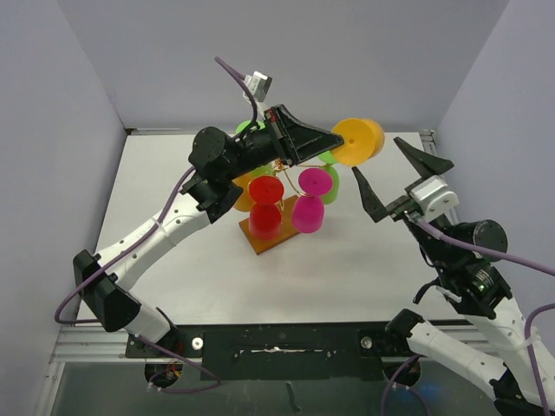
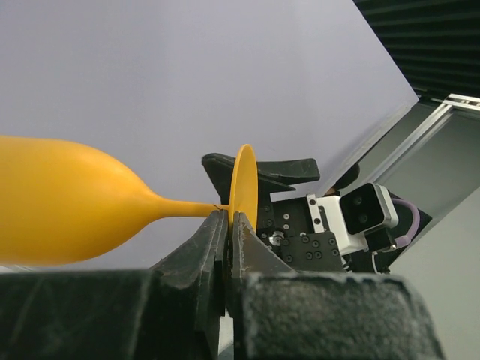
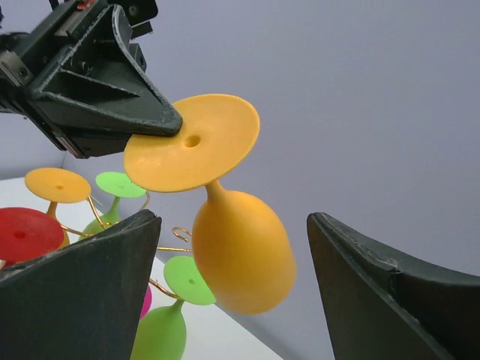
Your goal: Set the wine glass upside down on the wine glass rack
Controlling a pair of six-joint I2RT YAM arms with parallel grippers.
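White desk (image 1: 364, 286) carries the gold rack (image 1: 270, 245) hung with glasses (image 1: 265, 208); above it, the left tool (image 1: 338, 139) pinches an orange wine glass (image 1: 360, 141) by its foot, right tool (image 1: 377, 158) spread alongside.

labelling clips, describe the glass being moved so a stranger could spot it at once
In the middle of the table stands a gold wire rack hung with coloured glasses. Just right of it, the left claw holds an orange glass in the air by its stem. It is the only glass off the rack and lies sideways, while a second orange glass hangs on the rack.
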